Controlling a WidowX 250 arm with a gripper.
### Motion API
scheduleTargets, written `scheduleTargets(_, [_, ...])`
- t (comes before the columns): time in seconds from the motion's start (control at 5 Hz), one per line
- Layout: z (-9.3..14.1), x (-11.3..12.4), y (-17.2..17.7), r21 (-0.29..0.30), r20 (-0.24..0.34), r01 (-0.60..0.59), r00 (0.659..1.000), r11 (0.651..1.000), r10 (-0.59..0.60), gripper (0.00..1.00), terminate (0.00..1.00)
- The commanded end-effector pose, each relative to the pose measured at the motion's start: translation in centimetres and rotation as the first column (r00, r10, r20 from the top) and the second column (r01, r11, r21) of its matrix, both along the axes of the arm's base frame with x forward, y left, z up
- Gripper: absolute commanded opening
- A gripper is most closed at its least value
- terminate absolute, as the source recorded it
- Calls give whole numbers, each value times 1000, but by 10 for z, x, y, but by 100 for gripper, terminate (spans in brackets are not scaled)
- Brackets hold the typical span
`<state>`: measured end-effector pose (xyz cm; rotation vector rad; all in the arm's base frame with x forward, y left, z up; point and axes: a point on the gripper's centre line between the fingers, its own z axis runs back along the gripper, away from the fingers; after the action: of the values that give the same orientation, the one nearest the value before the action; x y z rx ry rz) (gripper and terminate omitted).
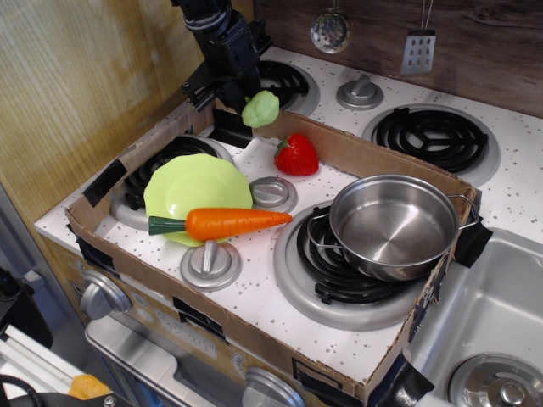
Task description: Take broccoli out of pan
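pan: empty, on front-right burner | plate left of pan: carrot across its rim | strawberry behind-left of pan | hand: closed on broccoli, above box's back wall | counter: white speckled

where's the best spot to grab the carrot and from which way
Grip the carrot across its thick orange middle, coming straight down from above. It lies on its side, leaf end on the green plate and tip toward the pan, so set the fingers across its long axis. The middle is the widest part and is open on both sides; the narrowing tip would probably slip.
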<state>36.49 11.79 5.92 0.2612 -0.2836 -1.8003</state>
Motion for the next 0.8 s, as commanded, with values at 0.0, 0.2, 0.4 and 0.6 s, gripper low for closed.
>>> scheduleTargets(0.0, [10, 11, 13, 43, 68, -6, 998, 999, 3, 0, 0])
scheduleTargets(0.2, [9, 8, 17, 70, 84, 0, 996, 998, -6, 100, 0])
scheduleTargets(0.4, [8, 8, 19, 76, 83, 60, 994, 995, -67, 100, 0])
scheduleTargets(0.6, [10, 4, 18, 97, 82, 61, 994, 993, -69, 100, 0])
